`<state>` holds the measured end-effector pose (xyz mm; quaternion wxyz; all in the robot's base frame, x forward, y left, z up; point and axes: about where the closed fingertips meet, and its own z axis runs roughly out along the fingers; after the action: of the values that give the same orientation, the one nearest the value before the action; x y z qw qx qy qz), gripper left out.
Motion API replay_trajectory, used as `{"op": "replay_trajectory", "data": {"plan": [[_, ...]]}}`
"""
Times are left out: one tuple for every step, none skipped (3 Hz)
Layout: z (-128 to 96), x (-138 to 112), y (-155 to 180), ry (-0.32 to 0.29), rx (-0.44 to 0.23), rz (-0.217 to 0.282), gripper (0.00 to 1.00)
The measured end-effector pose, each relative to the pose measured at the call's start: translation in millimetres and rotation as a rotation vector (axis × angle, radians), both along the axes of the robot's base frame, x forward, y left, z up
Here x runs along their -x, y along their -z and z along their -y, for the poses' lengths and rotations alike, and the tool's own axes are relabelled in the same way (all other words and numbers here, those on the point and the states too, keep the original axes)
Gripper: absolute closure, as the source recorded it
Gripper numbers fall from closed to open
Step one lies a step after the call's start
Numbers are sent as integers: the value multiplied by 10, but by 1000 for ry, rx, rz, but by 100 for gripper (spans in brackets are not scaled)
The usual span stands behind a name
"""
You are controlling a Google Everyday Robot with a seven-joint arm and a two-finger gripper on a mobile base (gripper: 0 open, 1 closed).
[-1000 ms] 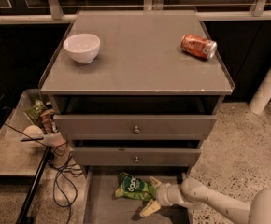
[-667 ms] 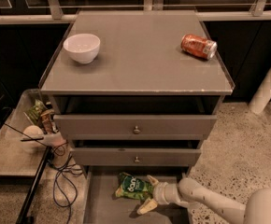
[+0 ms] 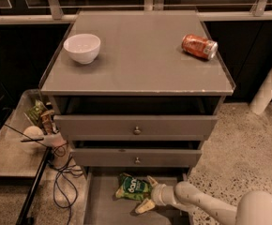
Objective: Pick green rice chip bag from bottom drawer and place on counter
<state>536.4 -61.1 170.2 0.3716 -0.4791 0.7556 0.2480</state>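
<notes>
The green rice chip bag [image 3: 133, 187] lies crinkled in the open bottom drawer [image 3: 101, 205], below the two knobbed drawers. My gripper [image 3: 145, 193] reaches in from the lower right on a white arm. Its pale fingers [image 3: 145, 205] stand spread on either side of the bag's right end, one above and one below. The bag rests on the drawer floor. The counter [image 3: 136, 55] is the grey top of the cabinet above.
On the counter stand a white bowl [image 3: 81, 48] at the left and an orange soda can [image 3: 200, 47] lying on its side at the right. A low side table [image 3: 14, 144] with clutter stands to the left, with cables [image 3: 63, 182] on the floor.
The gripper has moved a little left along the drawer, closer around the bag's right end. The bag has not moved.
</notes>
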Motion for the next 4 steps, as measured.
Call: {"op": "replay_trajectory", "data": {"plan": [[77, -191, 144, 32, 43, 31, 0], [84, -206, 146, 35, 45, 33, 0], [84, -206, 146, 35, 45, 33, 18], [84, -206, 146, 35, 45, 33, 41]]}}
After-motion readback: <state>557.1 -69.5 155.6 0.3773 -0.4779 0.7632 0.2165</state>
